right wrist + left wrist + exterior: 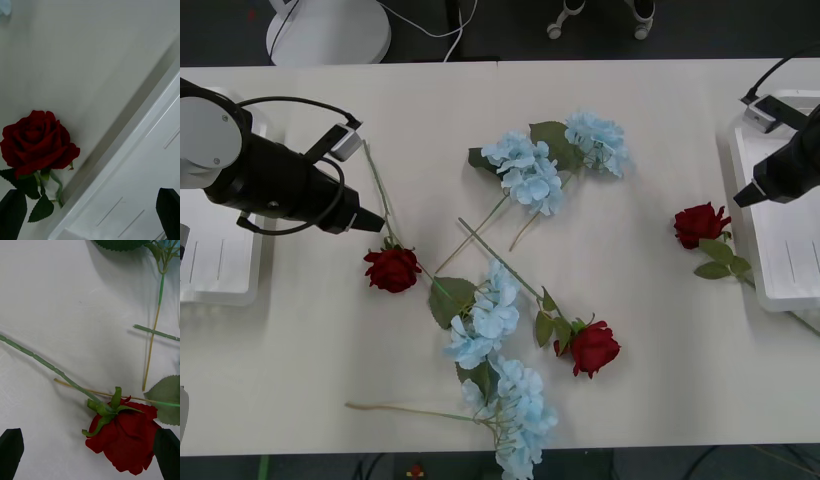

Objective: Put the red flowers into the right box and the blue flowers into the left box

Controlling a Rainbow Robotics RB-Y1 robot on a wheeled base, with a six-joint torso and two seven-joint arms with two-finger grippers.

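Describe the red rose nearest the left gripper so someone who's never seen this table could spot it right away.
Start at the white box on the table's left edge, where the left gripper hangs open just inboard of it. The rose lies directly below those fingertips, its stem running up beside the arm. Unlike the other two red roses, it sits left of the blue flowers.

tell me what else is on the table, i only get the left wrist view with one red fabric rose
Observer: Three long-stemmed red fabric roses lie on the white table: yours by the left gripper, a middle rose, and a right rose.
Operator: where's the right arm
Observer: The right gripper hovers open at the rim of the white plastic right box, beside the right rose.
Operator: blue ones?
Observer: The pale-blue fabric flower clusters lie mid-table, none in a gripper.
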